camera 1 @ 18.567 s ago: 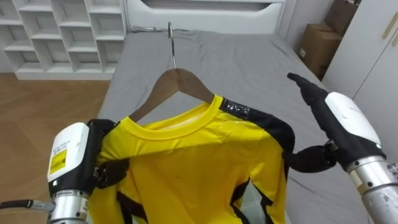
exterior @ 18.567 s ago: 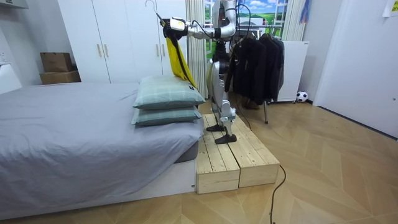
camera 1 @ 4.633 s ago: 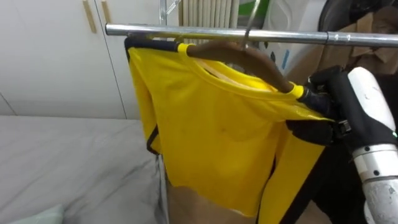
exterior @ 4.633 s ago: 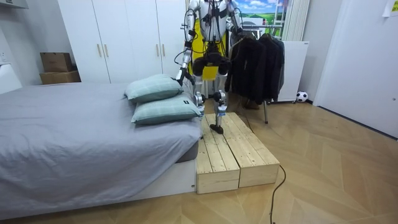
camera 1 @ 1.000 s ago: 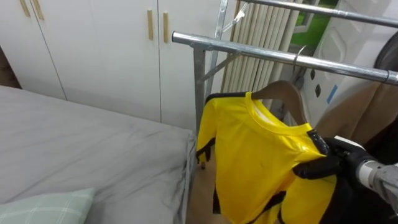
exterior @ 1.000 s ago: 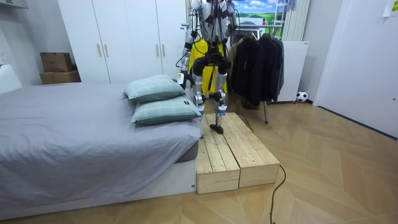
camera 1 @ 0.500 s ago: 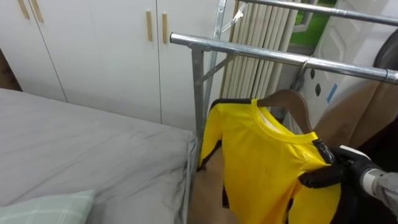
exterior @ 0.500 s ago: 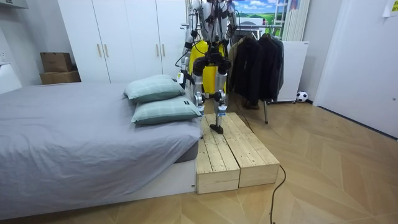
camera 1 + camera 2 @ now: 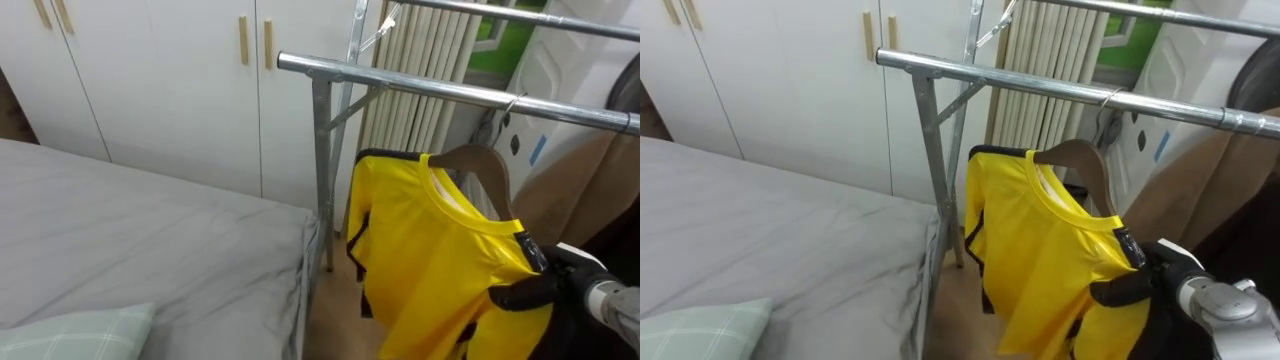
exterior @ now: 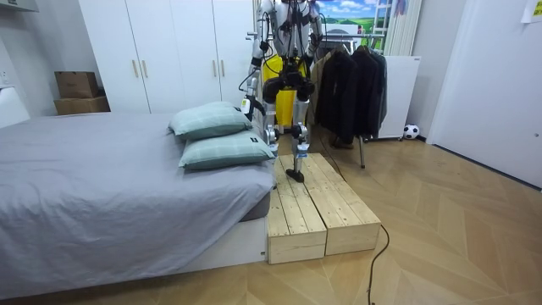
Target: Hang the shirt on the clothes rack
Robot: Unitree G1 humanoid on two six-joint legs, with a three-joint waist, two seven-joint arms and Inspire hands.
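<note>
Stood on the wooden platform [image 10: 315,212] between the bed [image 9: 130,250] and the clothes rack, facing the metal rail [image 9: 440,90]. Found the yellow shirt [image 9: 440,260] on a wooden hanger [image 9: 480,165], hooked over that rail. Touched the shirt's shoulder end with the right hand [image 9: 548,285], gripping it. Kept the left hand [image 10: 246,103] low beside the pillows [image 10: 222,135], too small to read. Saw dark coats [image 10: 347,85] further along the rack. Noted the wardrobe [image 9: 150,90] doors shut. Left the shirt's dark-trimmed sleeve just beside the upright post [image 9: 322,170], the bed's edge near it, and bare rail between post and hook.
</note>
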